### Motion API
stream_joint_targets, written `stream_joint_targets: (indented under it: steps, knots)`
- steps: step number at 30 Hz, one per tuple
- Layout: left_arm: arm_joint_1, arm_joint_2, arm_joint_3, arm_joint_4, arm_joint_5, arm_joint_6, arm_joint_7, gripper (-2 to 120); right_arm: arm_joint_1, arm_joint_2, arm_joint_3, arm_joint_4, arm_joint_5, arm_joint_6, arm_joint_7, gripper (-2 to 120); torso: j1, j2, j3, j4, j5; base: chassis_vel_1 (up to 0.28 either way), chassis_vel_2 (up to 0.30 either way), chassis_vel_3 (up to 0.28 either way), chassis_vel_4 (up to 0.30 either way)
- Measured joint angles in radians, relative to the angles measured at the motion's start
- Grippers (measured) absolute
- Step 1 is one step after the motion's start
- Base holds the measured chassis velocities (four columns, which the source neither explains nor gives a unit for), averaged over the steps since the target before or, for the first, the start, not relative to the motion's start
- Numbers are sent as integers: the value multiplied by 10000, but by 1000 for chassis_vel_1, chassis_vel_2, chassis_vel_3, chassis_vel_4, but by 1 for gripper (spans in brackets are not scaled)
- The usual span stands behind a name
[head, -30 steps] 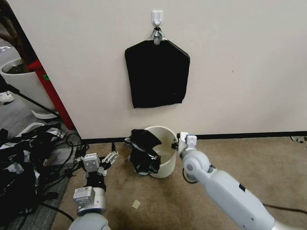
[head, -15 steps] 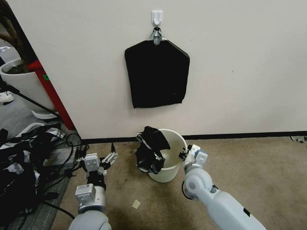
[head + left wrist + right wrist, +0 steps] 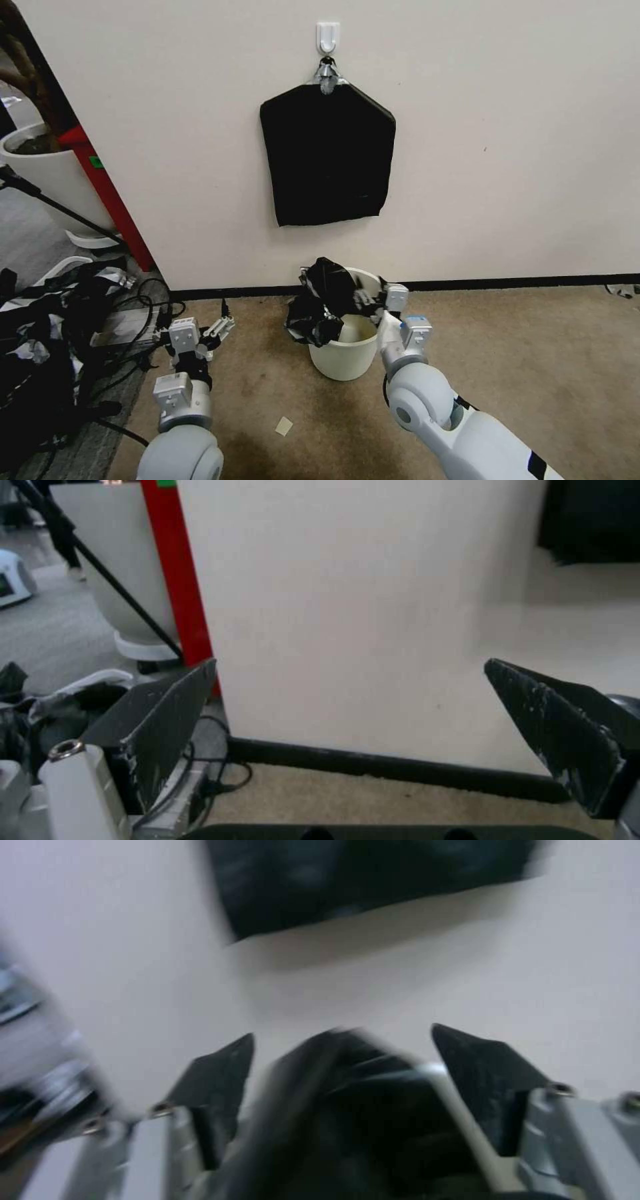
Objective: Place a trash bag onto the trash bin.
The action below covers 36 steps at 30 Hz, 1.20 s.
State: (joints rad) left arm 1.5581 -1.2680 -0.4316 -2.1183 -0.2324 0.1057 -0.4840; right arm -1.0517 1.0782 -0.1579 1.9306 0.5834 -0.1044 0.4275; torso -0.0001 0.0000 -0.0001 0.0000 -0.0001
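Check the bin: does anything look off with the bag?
Yes. The bag is bunched in a crumpled heap over the bin's left rim, not spread around the opening. The right gripper, open, is at it; the left gripper waits apart, open.

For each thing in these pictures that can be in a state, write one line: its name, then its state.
trash bag: crumpled, draped over the bin's left rim, not spread open.
trash bin: upright on the carpet, mouth mostly unlined.
right claw: open, over the bin's mouth by the bag.
left claw: open, empty, low over the carpet.
pack of bags: hanging from the wall hook.
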Motion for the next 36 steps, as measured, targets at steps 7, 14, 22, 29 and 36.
stream_joint_targets:
  steps: [7,14,22,29,36]
  knots:
    - [-926,492,-275,864,-1229,480,23,100,943,128,-460,-324,659,-2200,-431,93,0,0,2,0,0,0,0,0,0]
    - [-1850,790,-257,1417,-1937,881,173,100,1824,482,-752,-853,1158,-3961,-33,70,1,0,2,1,0,0,0,0,0]
    - [-3015,1255,138,2268,-3440,1282,1342,100,2106,827,-865,-1386,573,-4011,214,37,2,-1,2,1,-1,0,0,0,0]
    - [-3942,1577,621,3080,-4528,1279,2789,100,1960,874,-751,-1541,475,-3727,471,17,1,-1,1,0,0,0,0,0,0]
    - [-5234,1819,1433,4306,-5702,1922,3997,100,1770,848,-626,-1433,469,-3502,731,0,2,-1,2,-1,1,0,0,0,0]
